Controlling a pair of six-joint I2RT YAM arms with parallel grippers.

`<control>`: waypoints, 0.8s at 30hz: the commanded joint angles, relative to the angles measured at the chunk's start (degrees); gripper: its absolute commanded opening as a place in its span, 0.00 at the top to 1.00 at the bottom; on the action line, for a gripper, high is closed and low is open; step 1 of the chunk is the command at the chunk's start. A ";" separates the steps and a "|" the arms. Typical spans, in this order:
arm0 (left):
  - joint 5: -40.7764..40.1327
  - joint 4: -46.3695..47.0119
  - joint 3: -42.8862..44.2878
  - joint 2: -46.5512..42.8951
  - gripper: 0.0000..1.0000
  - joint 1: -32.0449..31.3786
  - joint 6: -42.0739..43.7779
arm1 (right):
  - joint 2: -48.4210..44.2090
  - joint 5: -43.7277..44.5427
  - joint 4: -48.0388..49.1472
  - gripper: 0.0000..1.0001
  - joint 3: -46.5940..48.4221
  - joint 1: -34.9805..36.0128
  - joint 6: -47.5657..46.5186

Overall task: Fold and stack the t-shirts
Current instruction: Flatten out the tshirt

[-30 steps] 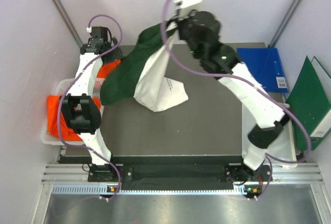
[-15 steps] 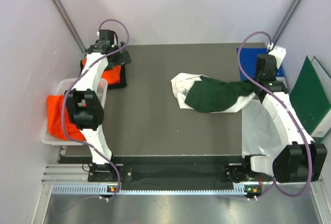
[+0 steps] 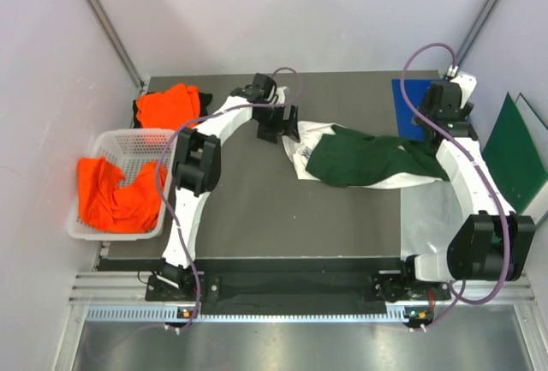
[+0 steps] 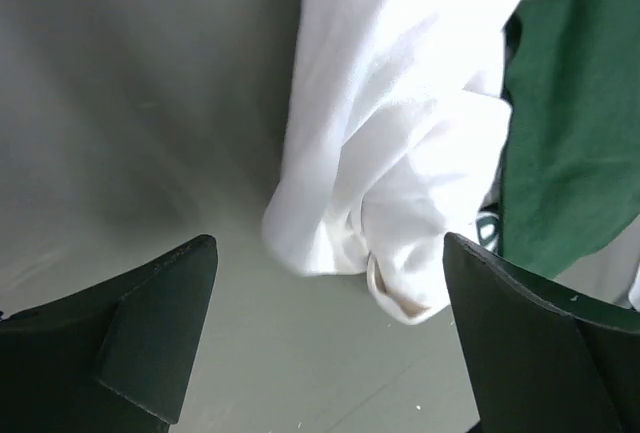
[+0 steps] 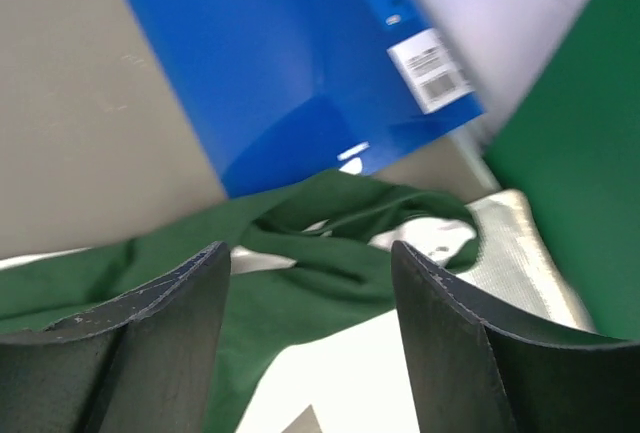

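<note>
Left gripper (image 4: pixel 325 253) and right gripper (image 5: pixel 308 253) both gape wide over opposite ends of the green-and-white shirt (image 3: pixel 360 158); bare table (image 3: pixel 257 212) lies nearer. The basket (image 3: pixel 116 137) holds a crumpled orange shirt (image 3: pixel 111 195)

Bright, even light fell from above in the overhead view, leaving only faint, soft shadows on the counter (image 3: pixel 342 208) and a pale sheen on the steel sheet (image 3: pixel 282 345). In the left wrist view the white t-shirt (image 4: pixel 400 103) was nearly washed out, and the fingers (image 4: pixel 150 333) of the left pincer (image 4: pixel 328 248) were dark and soft-edged. The blue folder (image 5: pixel 270 73) and its label were smeared by blur.
</note>
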 commanded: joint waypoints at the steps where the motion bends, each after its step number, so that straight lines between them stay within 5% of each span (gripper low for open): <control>1: 8.87 0.77 3.86 2.98 0.06 1.83 -1.60 | 0.12 -5.57 1.76 0.35 2.48 -0.17 2.92; 3: 10.99 1.56 3.69 3.42 0.24 1.83 -2.13 | 0.20 -7.15 1.76 0.34 1.69 -0.17 3.53; 4: 10.99 1.56 3.86 3.69 0.58 1.83 -2.40 | 0.12 -7.51 1.84 0.34 1.25 -0.17 3.89; 6: 8.28 0.95 4.04 3.16 0.99 1.83 -2.40 | 0.38 -11.89 2.81 0.34 -0.59 -0.17 4.50; 14: -3.15 0.86 3.95 -5.80 1.00 3.67 -1.52 | 13.52 -35.17 2.03 0.30 -0.09 4.65 6.18; 24: -7.90 -1.07 3.86 -11.16 1.00 7.62 -2.66 | 32.27 -34.84 -5.62 0.30 13.98 16.78 4.94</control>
